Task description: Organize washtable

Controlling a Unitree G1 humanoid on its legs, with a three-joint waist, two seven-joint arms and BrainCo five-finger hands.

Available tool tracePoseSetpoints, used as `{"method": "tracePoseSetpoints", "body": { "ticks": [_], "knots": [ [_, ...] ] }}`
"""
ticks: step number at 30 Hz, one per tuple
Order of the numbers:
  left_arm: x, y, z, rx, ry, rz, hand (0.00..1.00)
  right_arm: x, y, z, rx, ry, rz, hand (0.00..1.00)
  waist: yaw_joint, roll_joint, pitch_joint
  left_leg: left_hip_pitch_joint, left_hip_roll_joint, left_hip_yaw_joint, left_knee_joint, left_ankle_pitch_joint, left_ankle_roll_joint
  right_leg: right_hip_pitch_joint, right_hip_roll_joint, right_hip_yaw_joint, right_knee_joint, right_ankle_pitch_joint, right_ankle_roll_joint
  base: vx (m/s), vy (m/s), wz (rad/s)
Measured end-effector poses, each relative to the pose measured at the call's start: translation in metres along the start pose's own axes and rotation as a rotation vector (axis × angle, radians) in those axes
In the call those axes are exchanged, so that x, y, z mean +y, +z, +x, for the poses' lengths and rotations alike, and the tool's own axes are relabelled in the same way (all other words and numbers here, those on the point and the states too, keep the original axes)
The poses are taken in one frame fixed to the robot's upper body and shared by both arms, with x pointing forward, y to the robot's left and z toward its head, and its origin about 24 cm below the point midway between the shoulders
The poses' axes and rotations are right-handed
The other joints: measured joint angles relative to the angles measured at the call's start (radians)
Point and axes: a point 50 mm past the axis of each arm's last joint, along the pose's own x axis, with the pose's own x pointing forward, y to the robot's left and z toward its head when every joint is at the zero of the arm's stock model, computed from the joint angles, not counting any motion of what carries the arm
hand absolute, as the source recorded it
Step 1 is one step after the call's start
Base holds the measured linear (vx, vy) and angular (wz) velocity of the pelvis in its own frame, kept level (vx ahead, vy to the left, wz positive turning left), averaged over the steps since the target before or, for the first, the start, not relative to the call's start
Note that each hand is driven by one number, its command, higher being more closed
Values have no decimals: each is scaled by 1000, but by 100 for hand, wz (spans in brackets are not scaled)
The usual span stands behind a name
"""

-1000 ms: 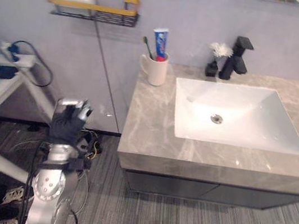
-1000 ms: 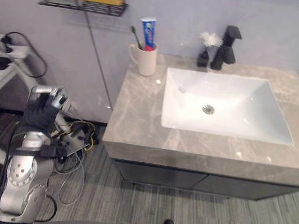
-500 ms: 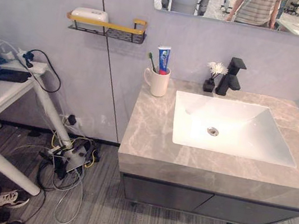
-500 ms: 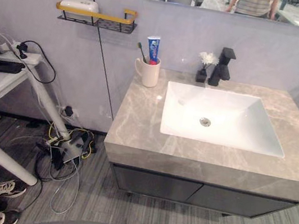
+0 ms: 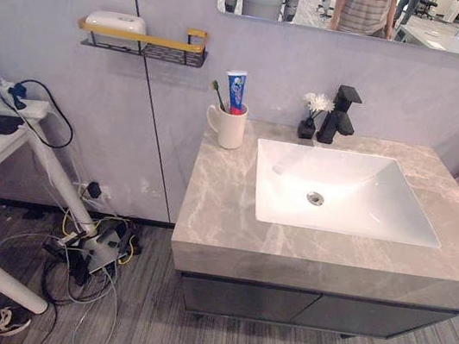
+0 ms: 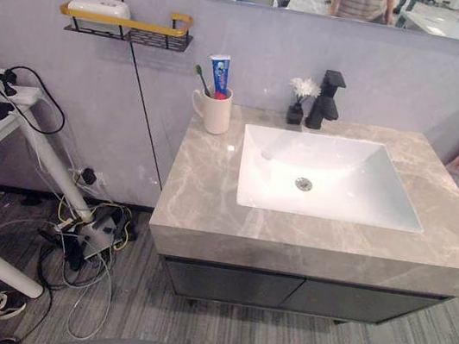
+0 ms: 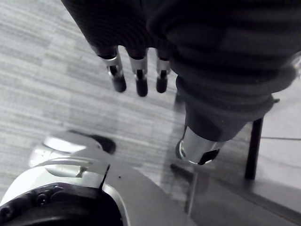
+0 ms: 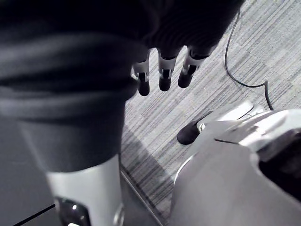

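i see the washtable (image 5: 223, 210) straight ahead, its stone top bare along the near edge and down the left side. the white sink (image 5: 365, 198) is set into the right part of it. at the far left corner a cup (image 5: 232, 127) holds a toothbrush (image 5: 218, 92) and a toothpaste tube (image 5: 236, 90) upright, which i judge keeps them tidy and away from splashes. a small flower vase (image 5: 309, 123) stands just beside the black tap (image 5: 337, 117) on the far edge, clear of the working space. a soap box (image 5: 116, 21) rests on the wall shelf (image 5: 158, 45) to the far left. my left hand (image 7: 139, 77) hangs over the floor with straight, relaxed fingers and nothing in it; my right hand (image 8: 164, 70) does the same. to me the top looks in order, so i judge the job is at or near its end.
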Motion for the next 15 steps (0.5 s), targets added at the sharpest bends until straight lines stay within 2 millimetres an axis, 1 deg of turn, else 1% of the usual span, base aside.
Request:
{"method": "tracePoseSetpoints", "body": {
  "ticks": [3, 4, 6, 7, 8, 9, 10, 11, 12, 13, 14, 15],
  "knots": [
    [-2, 7, 1, -18, -19, 68, 0, 5, 5, 1, -12, 20, -31, 0, 0, -4, 1, -76, 2, 27, 63, -41, 0, -57, 3, 28, 0, -5, 5, -71, 19, -29],
    [-3, 12, 2, -32, -25, 77, 0, 9, 9, 2, -23, 32, -51, 0, -1, -11, 10, -109, 4, 45, 93, -54, 3, -81, 4, 43, 0, -3, 8, -26, 40, -41],
    [-4, 20, 3, -52, -36, 112, 0, 16, 18, 3, -49, 52, -66, 0, -1, -16, 60, -148, 9, 82, 149, -81, 9, -124, 7, 86, 28, 8, 16, -47, 63, -52],
    [-4, 25, 4, -66, -34, 113, 0, 18, 22, 3, -60, 60, -84, 0, -1, -16, 71, -166, 10, 94, 168, -88, 14, -143, 9, 97, 40, 11, 19, -26, 62, -61],
    [-5, 35, 5, -96, -32, 123, 0, 22, 28, 3, -85, 79, -116, 0, -1, -16, 83, -192, 12, 124, 198, -98, 21, -179, 19, 130, 47, 29, 28, 3, 81, -77],
    [-3, 44, 6, -124, -24, 157, 0, 29, 35, 4, -111, 99, -139, 0, -1, -24, 91, -219, 14, 161, 224, -108, 26, -214, 23, 173, 46, 57, 33, 21, 91, -84],
    [-1, 49, 6, -141, -19, 177, 0, 32, 38, 4, -122, 110, -147, 0, -3, -31, 96, -231, 11, 183, 235, -112, 29, -231, 25, 192, 44, 71, 40, -47, 99, -102],
    [0, 63, 6, -181, -10, 262, 0, 38, 42, 3, -142, 130, -163, 0, -4, -40, 110, -257, 15, 220, 256, -115, 38, -266, 36, 224, 34, 134, 62, -102, 52, -93],
    [1, 67, 6, -194, -6, 310, 0, 41, 47, 3, -159, 140, -176, 0, 0, -33, 118, -266, 32, 236, 255, -109, 46, -274, 49, 232, 1, 198, 77, -156, 89, -130],
    [-4, 80, 6, -235, -8, 389, 0, 50, 63, 3, -201, 159, -184, 0, 3, -11, 148, -263, 65, 292, 226, -105, 55, -320, 73, 182, 86, 199, 70, 51, 93, -111],
    [-10, 87, 6, -266, -22, 448, 0, 53, 68, 3, -216, 167, -183, 0, -6, -5, 154, -252, 69, 321, 199, -95, 68, -367, 73, 113, 274, 50, 3, 396, 113, -120],
    [-18, 88, 5, -285, -44, 472, 0, 51, 65, 3, -209, 161, -180, 0, -2, 2, 157, -211, 68, 362, 174, -89, 74, -381, 58, 33, 487, -102, -31, 579, 50, -83]
  ]
}}
